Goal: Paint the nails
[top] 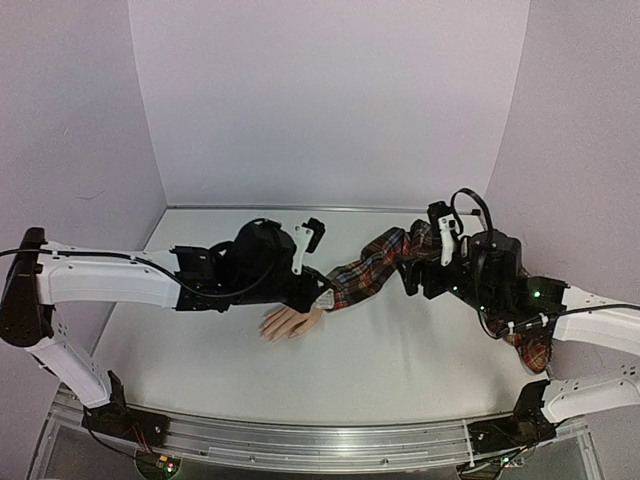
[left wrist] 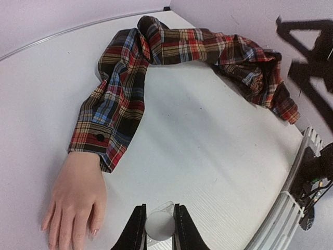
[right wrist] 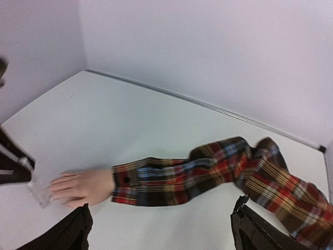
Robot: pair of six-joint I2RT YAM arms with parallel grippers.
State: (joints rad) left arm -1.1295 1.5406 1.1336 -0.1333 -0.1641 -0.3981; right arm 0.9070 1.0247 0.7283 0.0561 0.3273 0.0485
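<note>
The pale mannequin hand (left wrist: pixel 75 195) lies flat on the white table and ends a red plaid sleeve (left wrist: pixel 122 99). Its tiny nails (left wrist: pixel 94 233) show at the fingertips. My left gripper (left wrist: pixel 158 229) is shut on a small clear bottle with a round white cap (left wrist: pixel 159 225), just to the thumb side of the hand. The right wrist view shows the same bottle (right wrist: pixel 39 195) blurred beside the hand (right wrist: pixel 86 186). My right gripper (right wrist: pixel 162 234) stands wide open with nothing in it, above the sleeve (right wrist: pixel 208 174). In the top view the hand (top: pixel 290 322) lies under my left arm.
The sleeve (top: pixel 375 265) trails from the hand to the right, under my right arm (top: pixel 495 275). Lilac walls close the table at the back and both sides. A ribbed metal rail (left wrist: pixel 294 192) runs along the near edge.
</note>
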